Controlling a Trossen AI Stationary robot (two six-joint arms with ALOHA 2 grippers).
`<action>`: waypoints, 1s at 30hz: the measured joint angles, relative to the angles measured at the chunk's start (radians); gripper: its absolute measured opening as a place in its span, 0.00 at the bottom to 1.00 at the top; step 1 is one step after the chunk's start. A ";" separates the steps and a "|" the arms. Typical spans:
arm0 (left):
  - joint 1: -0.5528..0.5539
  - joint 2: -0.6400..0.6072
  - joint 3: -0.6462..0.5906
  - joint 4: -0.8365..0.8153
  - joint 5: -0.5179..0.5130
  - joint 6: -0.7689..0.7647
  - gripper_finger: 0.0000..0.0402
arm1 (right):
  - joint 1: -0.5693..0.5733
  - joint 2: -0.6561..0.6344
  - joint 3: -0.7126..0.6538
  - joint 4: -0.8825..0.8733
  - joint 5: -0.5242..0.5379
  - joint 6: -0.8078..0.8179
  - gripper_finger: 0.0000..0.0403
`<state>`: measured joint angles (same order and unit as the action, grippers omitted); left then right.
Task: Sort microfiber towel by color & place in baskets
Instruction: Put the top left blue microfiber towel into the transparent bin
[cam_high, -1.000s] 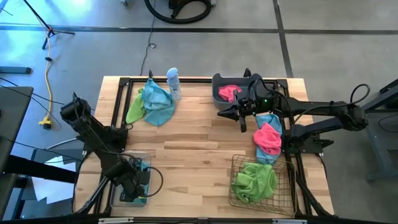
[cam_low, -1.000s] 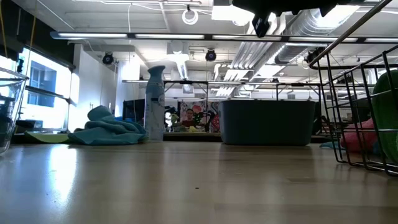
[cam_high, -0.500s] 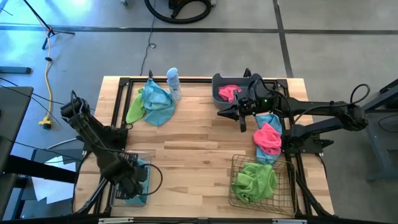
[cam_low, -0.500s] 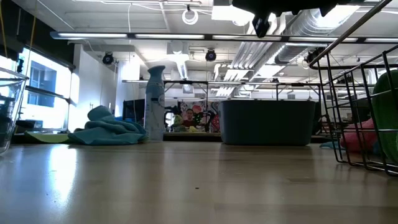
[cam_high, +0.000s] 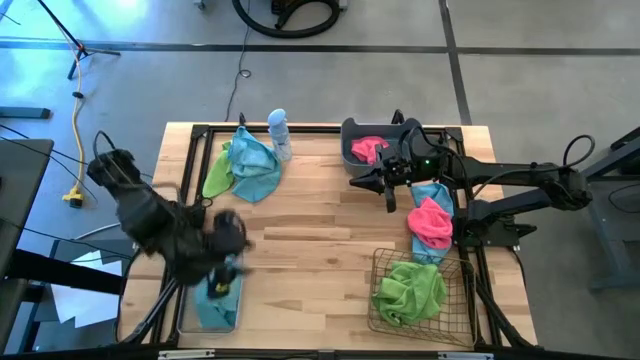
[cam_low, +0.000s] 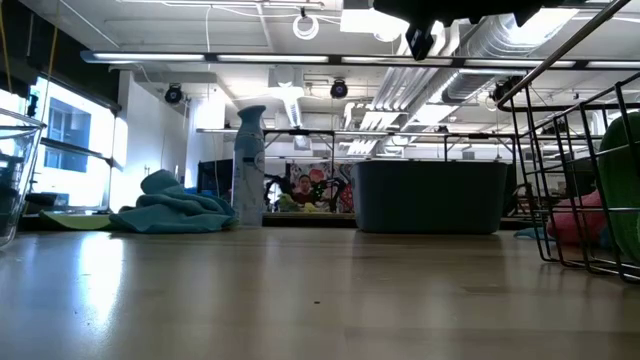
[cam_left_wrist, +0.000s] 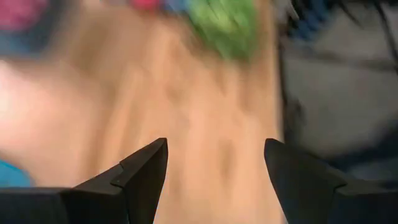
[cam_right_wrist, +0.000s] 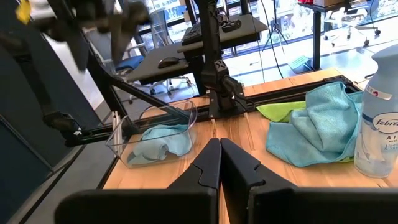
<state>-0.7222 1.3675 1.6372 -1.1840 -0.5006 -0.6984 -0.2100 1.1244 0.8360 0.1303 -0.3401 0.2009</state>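
My left gripper (cam_high: 232, 238) (cam_left_wrist: 214, 158) is open and empty, blurred in motion above the table just beyond the clear bin (cam_high: 188, 312), pointing toward the table's right. A teal towel (cam_high: 214, 304) (cam_right_wrist: 158, 142) lies in that bin. My right gripper (cam_high: 388, 190) (cam_right_wrist: 219, 163) is shut and empty, hovering high (cam_low: 420, 40) at the near left corner of the grey-blue tub (cam_high: 350, 135), which holds a pink towel (cam_high: 367, 149). A lime towel (cam_high: 410, 288) fills the wire basket (cam_high: 380, 262). Pink (cam_high: 432, 220) and teal (cam_high: 432, 194) towels are piled at the right edge. Teal (cam_high: 252, 165) and lime (cam_high: 216, 174) towels lie far left.
A clear spray bottle with a blue top (cam_high: 278, 134) (cam_right_wrist: 378, 127) stands beside the far-left towel pile. Bare wood spans the table's middle (cam_high: 310, 240). A black frame rail runs along the far edge (cam_high: 310, 128). The right arm's links stretch over the right-hand pile.
My left arm has risen out of the clear bin and swung fast toward the far edge and the table's middle, turning to point right. The teal towel stays lying in the bin. The right arm has kept still.
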 joint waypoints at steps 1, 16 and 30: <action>0.020 -0.003 0.020 0.000 -0.054 0.028 0.63 | 0.000 0.000 0.000 0.000 0.000 0.000 0.00; 0.235 -0.184 -0.197 0.444 -0.286 0.381 0.63 | 0.000 0.000 0.000 0.016 0.000 0.003 0.00; 0.515 -0.531 -0.799 1.083 0.049 0.538 0.63 | 0.000 0.000 0.000 0.021 0.000 0.000 0.00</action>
<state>-0.2070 0.8360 0.8382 -0.1008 -0.4521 -0.1603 -0.2100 1.1240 0.8360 0.1514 -0.3401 0.2012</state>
